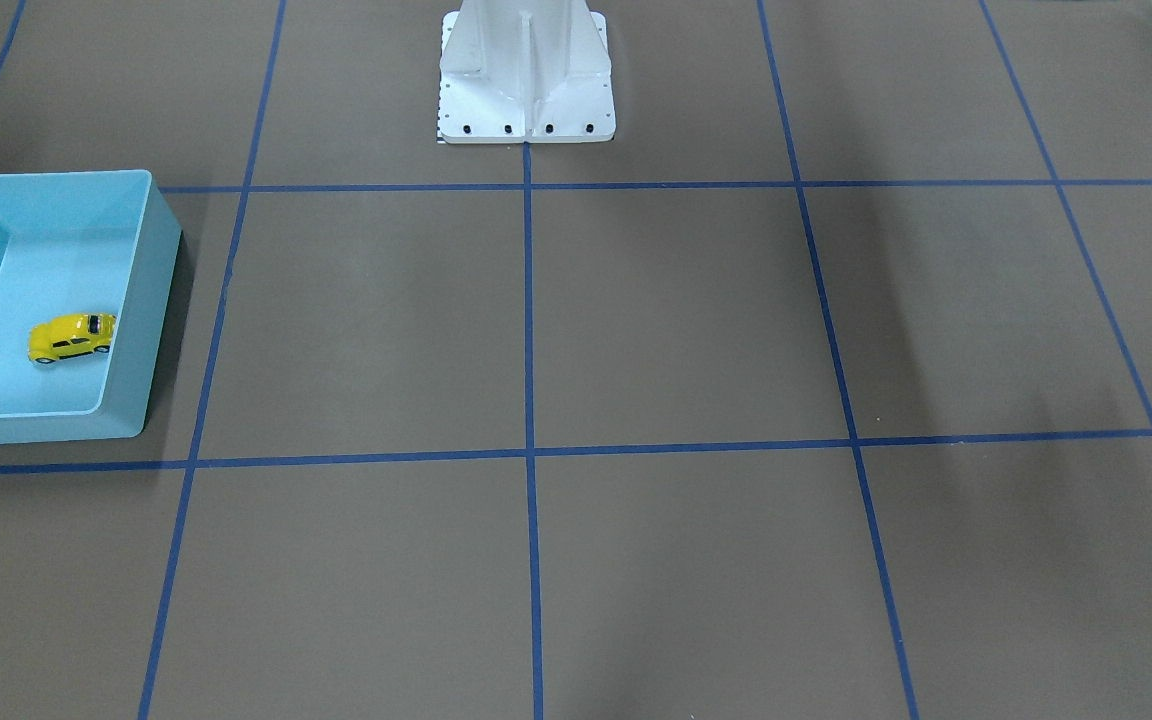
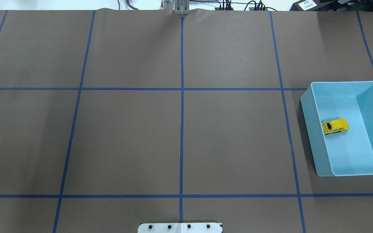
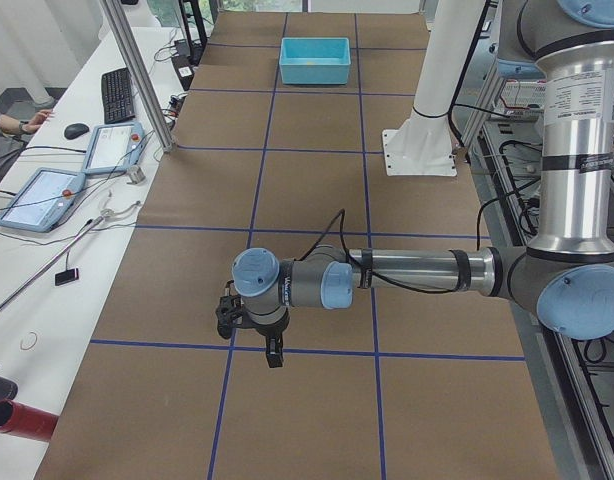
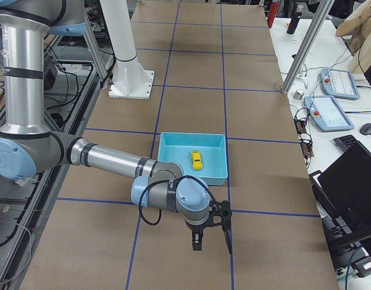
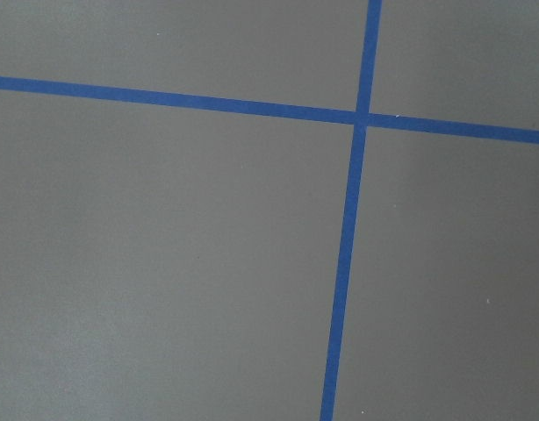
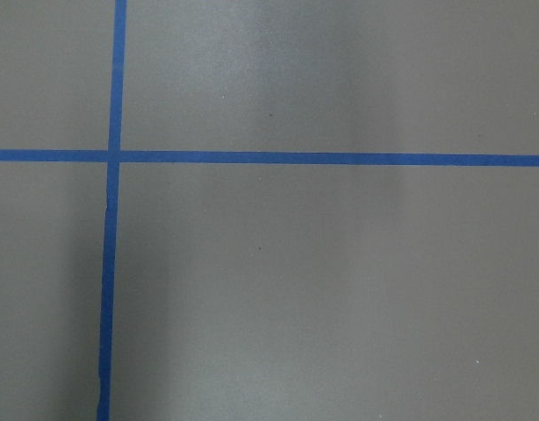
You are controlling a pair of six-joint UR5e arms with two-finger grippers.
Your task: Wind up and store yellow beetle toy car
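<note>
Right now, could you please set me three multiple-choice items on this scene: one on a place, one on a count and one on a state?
1. Where is the yellow beetle toy car?
A. inside the light-blue bin
B. beside it
C. under it

2. How many toy cars show?
A. one
B. two
C. three

3. How does the car rest?
A. held in a gripper
B. on its roof
C. on its wheels, free

Answers:
1. A, the bin's walls surround it on all sides.
2. A, only one yellow car shows in any view.
3. C, its roof faces up and nothing touches it from above.
</note>
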